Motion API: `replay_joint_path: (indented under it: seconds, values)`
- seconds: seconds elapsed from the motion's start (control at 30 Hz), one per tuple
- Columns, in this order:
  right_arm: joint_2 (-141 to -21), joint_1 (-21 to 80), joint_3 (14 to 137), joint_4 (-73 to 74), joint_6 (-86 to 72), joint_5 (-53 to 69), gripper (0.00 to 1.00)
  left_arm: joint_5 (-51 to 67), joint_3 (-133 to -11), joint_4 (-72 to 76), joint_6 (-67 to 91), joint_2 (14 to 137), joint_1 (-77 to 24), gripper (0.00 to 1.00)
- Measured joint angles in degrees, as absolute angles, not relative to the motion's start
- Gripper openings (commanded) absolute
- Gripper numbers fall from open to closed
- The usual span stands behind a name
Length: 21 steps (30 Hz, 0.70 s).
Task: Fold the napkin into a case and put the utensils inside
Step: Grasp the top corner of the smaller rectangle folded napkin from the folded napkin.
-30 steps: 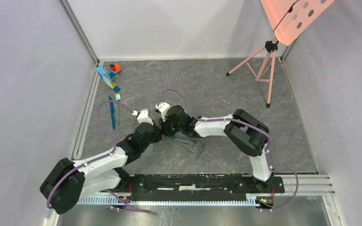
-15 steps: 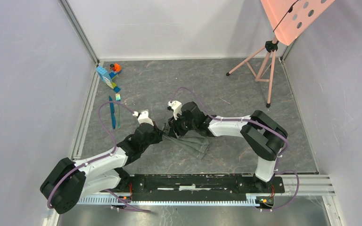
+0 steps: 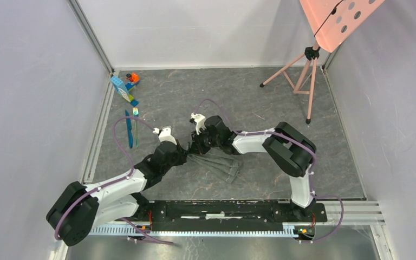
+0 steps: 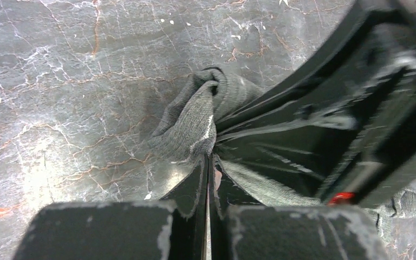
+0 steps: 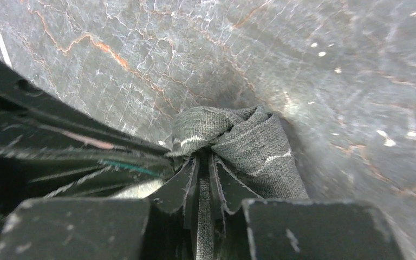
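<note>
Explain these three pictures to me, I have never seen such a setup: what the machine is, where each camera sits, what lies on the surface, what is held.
The machine is a robot's left arm and right arm, bolted at the near edge of a grey table. The wide picture looks down from above and behind them; each close-up comes from a camera on one wrist, looking along its own fingers. Between the arms lies a dark grey napkin, bunched up. The left gripper and the right gripper are each pinched shut on a fold of it. Near the table's left edge lie a blue knife and a thin fork, untouched, with toy blocks beyond them. A pink tripod stand is at the far right.
</note>
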State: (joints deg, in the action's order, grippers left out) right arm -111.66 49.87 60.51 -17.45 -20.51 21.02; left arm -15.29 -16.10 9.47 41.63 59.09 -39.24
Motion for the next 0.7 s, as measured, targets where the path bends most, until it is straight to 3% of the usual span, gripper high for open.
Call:
replay_joint_path:
  seconds: [0.13, 0.33, 0.43, 0.57, 0.7]
  values:
    - [-116.46, 51.33, 61.49, -21.50, -25.15, 21.67, 0.16, -14.87, -17.72, 8.16, 41.65, 61.21, -39.18, 0.02]
    - [-115.94, 49.63, 58.54, -26.50, -28.62, 21.96, 0.34, -14.44, -19.97, 6.83, 41.67, 63.55, -38.65, 0.04]
    - [-112.92, 48.93, 56.29, -25.50, -28.23, 23.00, 0.38, -14.41, -19.94, 6.04, 41.65, 61.69, -38.65, 0.04]
    - [-107.59, 47.77, 53.43, -24.05, -27.29, 24.29, 0.38, -14.44, -19.88, 5.69, 41.65, 60.10, -38.65, 0.04]
    - [-104.90, 46.61, 53.10, -23.44, -26.20, 24.56, 0.27, -14.37, -19.88, 5.61, 41.65, 60.12, -38.65, 0.05]
